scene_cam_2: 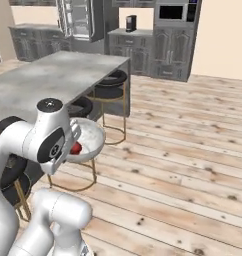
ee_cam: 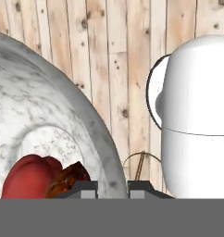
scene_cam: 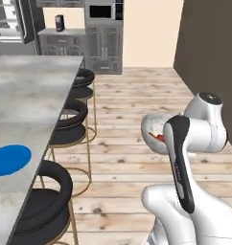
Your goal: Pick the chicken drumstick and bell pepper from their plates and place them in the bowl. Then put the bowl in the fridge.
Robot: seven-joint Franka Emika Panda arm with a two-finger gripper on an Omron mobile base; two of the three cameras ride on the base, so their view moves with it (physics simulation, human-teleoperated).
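The end effector (ee_cam: 112,186) is pinching the rim of the rounded white-grey speckled marble bowl (ee_cam: 44,115), holding it above the pale wooden plank floor (scene_cam: 132,158), with the glossy red bell pepper (ee_cam: 28,178) and knobbly brown-orange chicken drumstick (ee_cam: 67,179) lying inside.

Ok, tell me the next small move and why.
Probably carry the bowl on toward the open fridge. The pepper and drumstick already lie inside, and the gripper is shut on its rim, off the counter.
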